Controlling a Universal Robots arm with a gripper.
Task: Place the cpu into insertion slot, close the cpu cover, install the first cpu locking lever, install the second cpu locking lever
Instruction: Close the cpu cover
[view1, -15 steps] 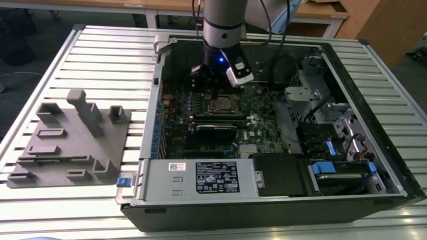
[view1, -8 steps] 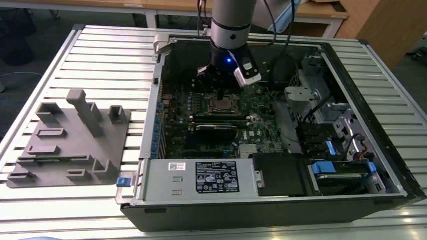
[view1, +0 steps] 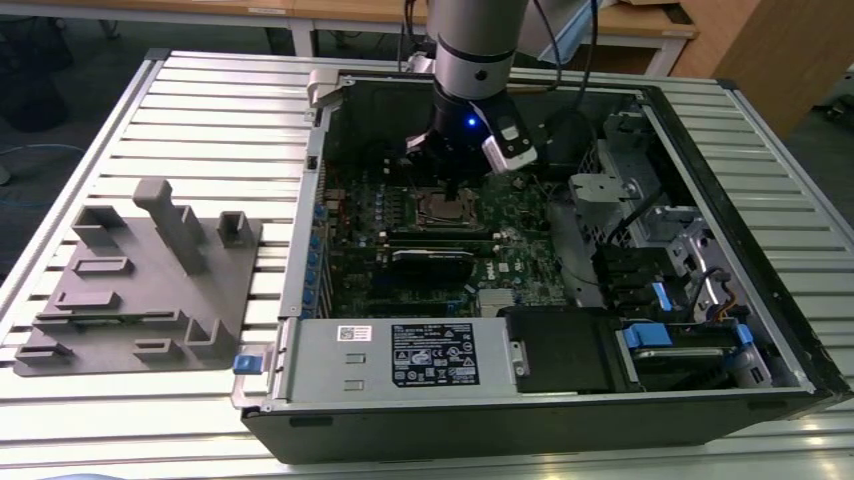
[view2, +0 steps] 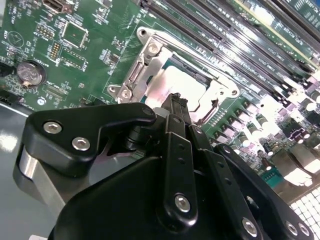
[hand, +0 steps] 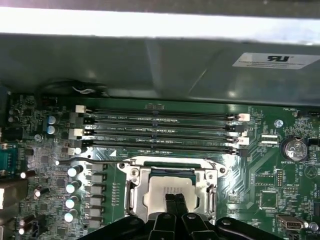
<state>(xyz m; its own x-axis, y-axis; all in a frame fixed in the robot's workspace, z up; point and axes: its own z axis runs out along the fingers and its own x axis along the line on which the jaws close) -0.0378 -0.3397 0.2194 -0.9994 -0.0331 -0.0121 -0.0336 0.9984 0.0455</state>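
The cpu (hand: 167, 189) lies flat in the insertion slot (view1: 441, 208), its pale silver top showing in both wrist views (view2: 175, 85). The cpu cover (hand: 134, 192) is down over the socket, framing the chip (view2: 150, 62). A thin wire locking lever (hand: 97, 161) runs along the socket's edge nearest the memory slots, and its hooked end sticks out sideways. My gripper (hand: 175, 200) hangs right over the chip with its two black fingers (view2: 175, 107) pressed together and nothing between them. In the exterior view, the gripper (view1: 458, 182) is inside the open computer case, just above the socket.
Long black memory slots (hand: 160, 132) run beside the socket, with capacitors (hand: 72, 187) on another side. A coin battery (hand: 293, 148) sits further off. The case wall (hand: 160, 60) rises behind. The power supply (view1: 400, 355) and drive bays (view1: 667, 250) fill the case. A grey fixture (view1: 134, 280) lies outside.
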